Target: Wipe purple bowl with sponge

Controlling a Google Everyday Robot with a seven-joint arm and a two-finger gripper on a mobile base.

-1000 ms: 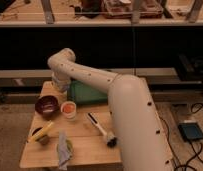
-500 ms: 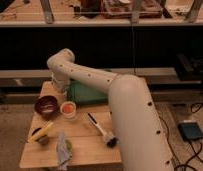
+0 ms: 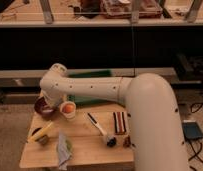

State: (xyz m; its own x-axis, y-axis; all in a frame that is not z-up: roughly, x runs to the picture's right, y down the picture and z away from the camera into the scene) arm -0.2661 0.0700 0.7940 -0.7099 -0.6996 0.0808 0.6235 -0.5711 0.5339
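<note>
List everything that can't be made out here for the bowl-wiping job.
All in the camera view:
- Gripper: raised above the table beside the purple bowl, mostly covered by the arm's own wrist; whether it holds a sponge is hidden.
- Purple bowl: inside too dark to read; its right side is behind the white cup.
- Yellow object: cannot tell if it is the sponge.
- Table: right end hidden by the robot arm.

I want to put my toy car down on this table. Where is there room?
Bare wood shows between the cup and the brush, and along the table front between the cloth and the brush. The left is crowded: bowl, cup, banana, with the claw at the bowl.
</note>
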